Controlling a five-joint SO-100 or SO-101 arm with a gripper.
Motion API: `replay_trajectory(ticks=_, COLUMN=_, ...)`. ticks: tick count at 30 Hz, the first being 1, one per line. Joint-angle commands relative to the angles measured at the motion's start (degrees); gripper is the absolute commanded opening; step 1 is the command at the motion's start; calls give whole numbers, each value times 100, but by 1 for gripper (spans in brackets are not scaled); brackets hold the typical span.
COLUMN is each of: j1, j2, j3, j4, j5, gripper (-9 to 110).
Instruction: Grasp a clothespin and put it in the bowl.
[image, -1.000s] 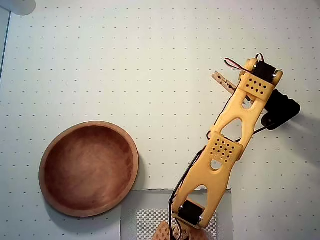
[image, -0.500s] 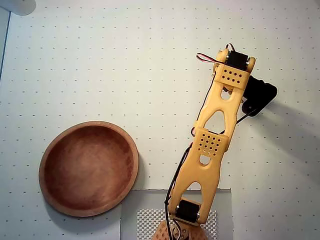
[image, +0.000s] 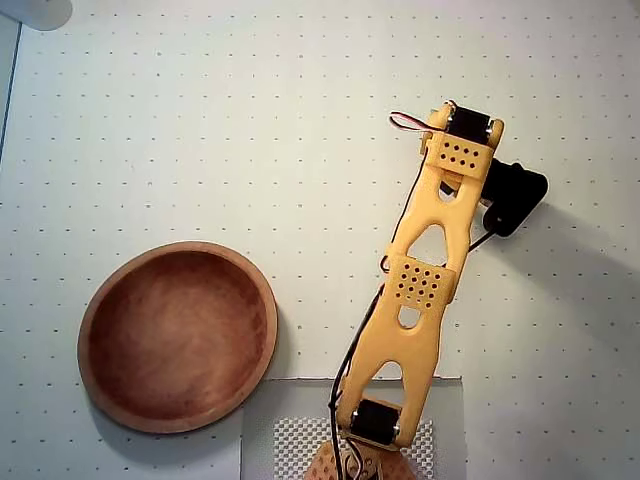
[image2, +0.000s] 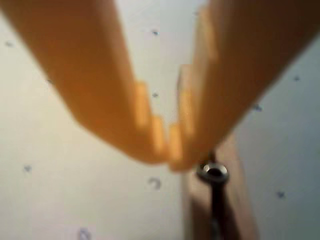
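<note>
Claw (image2: 170, 157) tips shut on nothing, by clothespin (image2: 220, 200) spring end on dotted mat; pin not held. Bowl (image: 100, 300) empty, well apart on overhead-view left. Tip imo: open and grip pin first, lift slow, check pin rises before swinging over.

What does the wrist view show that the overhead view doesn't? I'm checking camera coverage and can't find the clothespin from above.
Only the wrist view shows the clothespin, lying on the mat with its metal spring just below the tips of the shut claw; whether they touch it is unclear. Only the overhead view shows the bowl, empty, and the whole yellow arm, which hides the claw. Both share the white dotted mat.
</note>
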Motion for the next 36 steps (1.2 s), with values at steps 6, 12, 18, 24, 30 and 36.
replay_trajectory(ticks=6, j1=26, j2=167, j3=-378, j4=-35, j5=-53, gripper=-2)
replay_trajectory(ticks=12, j1=167, j2=185, j3=-378, j4=-70, j5=0, gripper=-2)
replay_trajectory(ticks=18, j1=202, j2=167, j3=-677, j4=-70, j5=0, gripper=-2)
replay_trajectory(ticks=24, j1=211, j2=97, j3=-1037, j4=9, j5=9, gripper=-3)
replay_trajectory(ticks=30, j1=211, j2=176, j3=-1099, j4=-44, j5=9, gripper=-3)
replay_trajectory(ticks=36, j1=176, j2=246, j3=-1107, j4=-237, j5=9, gripper=-2)
